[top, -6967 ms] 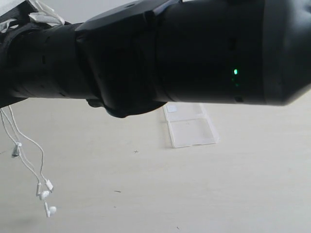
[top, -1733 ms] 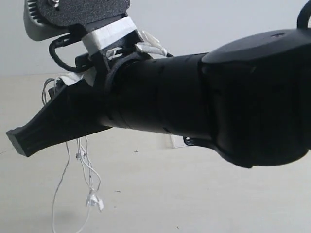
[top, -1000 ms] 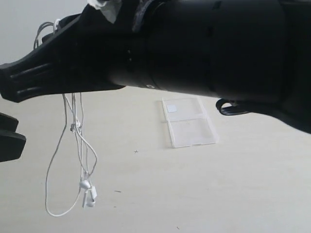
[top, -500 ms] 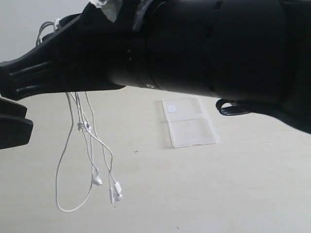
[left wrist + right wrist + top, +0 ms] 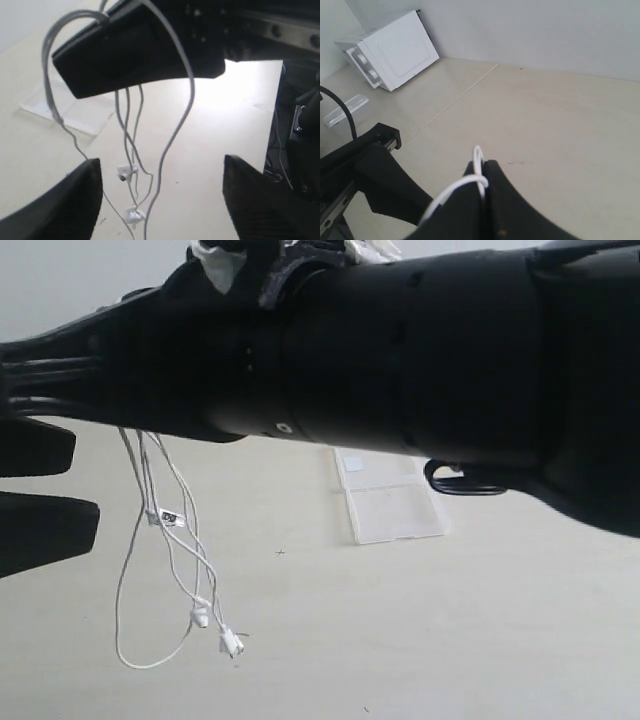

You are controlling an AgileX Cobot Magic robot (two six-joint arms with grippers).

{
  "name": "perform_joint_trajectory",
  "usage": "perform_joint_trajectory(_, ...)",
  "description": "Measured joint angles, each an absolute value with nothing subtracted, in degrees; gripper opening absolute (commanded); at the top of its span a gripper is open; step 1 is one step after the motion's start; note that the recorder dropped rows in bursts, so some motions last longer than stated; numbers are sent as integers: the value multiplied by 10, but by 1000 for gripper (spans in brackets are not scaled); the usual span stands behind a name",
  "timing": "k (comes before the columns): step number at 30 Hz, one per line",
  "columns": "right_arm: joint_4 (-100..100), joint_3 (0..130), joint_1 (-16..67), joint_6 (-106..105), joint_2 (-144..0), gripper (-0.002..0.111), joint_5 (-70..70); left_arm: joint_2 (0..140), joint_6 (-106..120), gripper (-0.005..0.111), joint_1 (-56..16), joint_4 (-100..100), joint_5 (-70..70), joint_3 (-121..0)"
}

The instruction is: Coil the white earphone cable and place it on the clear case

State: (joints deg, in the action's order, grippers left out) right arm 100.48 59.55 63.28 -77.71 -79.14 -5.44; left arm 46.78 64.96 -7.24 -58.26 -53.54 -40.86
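The white earphone cable [image 5: 150, 540] hangs in loose strands from my right gripper [image 5: 30, 375], which is shut on a loop of it [image 5: 479, 162]. Its two earbuds [image 5: 216, 630] dangle just above the table. In the left wrist view the cable [image 5: 176, 130] is draped over the right gripper's black fingers [image 5: 135, 50], and the earbuds [image 5: 130, 195] hang between my left gripper's spread fingers. My left gripper [image 5: 50, 488] is open beside the hanging strands and touches nothing. The clear case [image 5: 390, 502] lies open and flat on the table, farther right, partly hidden by the right arm.
The right arm [image 5: 420, 360] fills the upper part of the exterior view. A white box-shaped appliance [image 5: 395, 50] and a clear container [image 5: 345, 110] stand at the table's far side. A black cable loop [image 5: 462, 483] hangs under the arm, above the case.
The left gripper's open fingers have come further in from the left edge. The hanging cable has swung and its earbuds hang a little lower. The right gripper stays shut on the cable.
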Motion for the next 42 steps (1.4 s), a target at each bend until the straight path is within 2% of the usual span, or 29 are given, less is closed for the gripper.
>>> perform_joint_trajectory(11, 1005, 621, 633, -767, -792, 0, -47, 468, 679, 66, -72, -621, -520, -408)
perform_joint_trajectory(17, 1005, 627, 633, -767, -796, 0, -44, 468, 700, 54, -72, -642, -524, -408)
perform_joint_trajectory(30, 1005, 627, 633, -765, -800, 0, -33, 494, 701, 52, -72, -670, -549, -408)
perform_joint_trajectory(32, 1005, 627, 633, -765, -800, 0, -33, 502, 701, 47, -72, -672, -551, -408)
perform_joint_trajectory(34, 1005, 627, 633, -765, -800, 0, -33, 509, 701, 32, -72, -682, -551, -408)
perform_joint_trajectory(35, 1005, 627, 633, -765, -800, 0, -33, 512, 701, 20, -72, -685, -551, -408)
perform_joint_trajectory(36, 1005, 627, 633, -765, -800, 0, -33, 514, 701, 13, -72, -692, -553, -408)
perform_joint_trajectory(37, 1005, 627, 633, -765, -800, 0, -33, 514, 701, 0, -72, -693, -553, -408)
perform_joint_trajectory(42, 1005, 627, 633, -768, -800, 0, -47, 503, 700, 0, -72, -668, -549, -408)
